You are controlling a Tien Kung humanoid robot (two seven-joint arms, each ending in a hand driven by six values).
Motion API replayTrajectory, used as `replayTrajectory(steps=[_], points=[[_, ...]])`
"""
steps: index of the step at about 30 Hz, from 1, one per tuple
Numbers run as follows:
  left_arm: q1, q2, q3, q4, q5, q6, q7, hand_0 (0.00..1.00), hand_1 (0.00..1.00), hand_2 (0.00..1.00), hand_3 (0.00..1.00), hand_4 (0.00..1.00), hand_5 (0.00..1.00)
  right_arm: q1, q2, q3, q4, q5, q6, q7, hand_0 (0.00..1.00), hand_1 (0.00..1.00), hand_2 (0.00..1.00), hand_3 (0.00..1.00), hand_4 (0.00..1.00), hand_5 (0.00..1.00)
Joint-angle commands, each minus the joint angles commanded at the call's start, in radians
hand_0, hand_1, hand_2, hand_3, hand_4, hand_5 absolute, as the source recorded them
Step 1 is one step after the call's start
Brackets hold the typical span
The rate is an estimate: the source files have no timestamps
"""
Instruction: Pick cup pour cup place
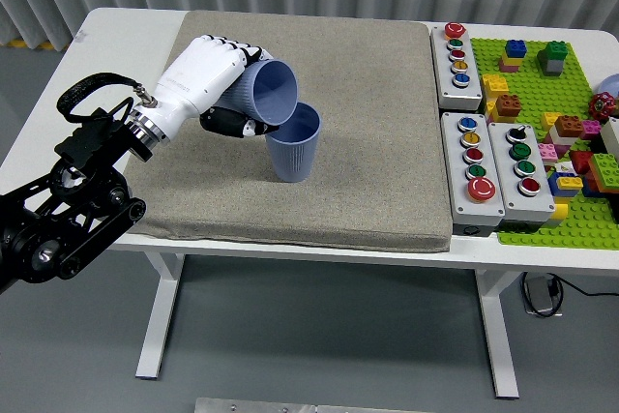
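Gripping the tilted cup (269,92), your left robot hand (208,74) holds its mouth over the upright cup (293,146) on the mat (368,94), toward the counter's (126,36) left side

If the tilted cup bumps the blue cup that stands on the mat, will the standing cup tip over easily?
Probably fairly easily. The standing cup is tall, narrows toward its base and looks like light plastic. The held cup, gripped by the left hand, meets it near the rim, where a push tips most. The cloth mat may limit sliding.
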Motion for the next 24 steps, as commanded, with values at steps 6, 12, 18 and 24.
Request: replayTrajectory(steps=[6,12,18,24], points=[[-0.025,0.016,0.035,0.003,0.012,0.011,0.006,0.482,0.428,0.484,0.481,0.832,0.266,0.0,-0.001,0.0,0.0,0.001,0.0,0.0,0.698,0.69,0.646,0.628,0.002,0.387],[-0.035,0.022,0.055,0.014,0.016,0.022,0.013,0.479,0.425,0.481,0.478,0.833,0.27,0.001,0.0,-0.002,0.0,0.004,-0.001,0.001,0.698,0.69,0.646,0.628,0.002,0.388],[-0.037,0.022,0.053,0.035,-0.014,0.009,0.005,0.477,0.423,0.481,0.477,0.833,0.271,0.0,0.0,0.0,0.0,0.001,0.0,0.0,0.698,0.69,0.646,0.628,0.002,0.385],[-0.036,0.025,0.058,0.041,-0.012,0.011,0.007,0.477,0.422,0.48,0.477,0.833,0.275,-0.004,0.0,0.004,0.0,-0.005,0.002,0.0,0.698,0.69,0.646,0.628,0.002,0.386]])
